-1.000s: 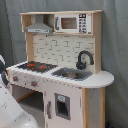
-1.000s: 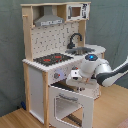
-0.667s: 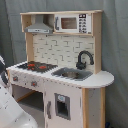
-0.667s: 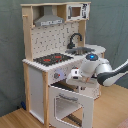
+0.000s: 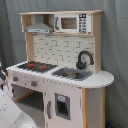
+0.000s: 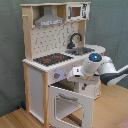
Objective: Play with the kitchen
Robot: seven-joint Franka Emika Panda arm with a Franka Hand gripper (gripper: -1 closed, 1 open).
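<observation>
The kitchen (image 5: 62,75) is a white and light-wood toy with a black hob with red rings (image 5: 36,66), a sink (image 5: 72,74), a black faucet (image 5: 84,59), a grey hood (image 5: 40,25) and a microwave shelf (image 5: 72,22). In the second exterior view the kitchen (image 6: 55,45) has its windowed oven door (image 6: 70,104) standing open in front. My gripper (image 6: 76,73) is at the front panel under the sink, above the open door. In the first exterior view only a white arm link (image 5: 11,114) and part of the gripper show at the lower left.
A grey curtain (image 5: 117,45) hangs behind the kitchen. The floor (image 6: 15,120) is light wood. My arm (image 6: 107,72) reaches in from the second exterior view's right, beside the rounded counter end (image 6: 97,49).
</observation>
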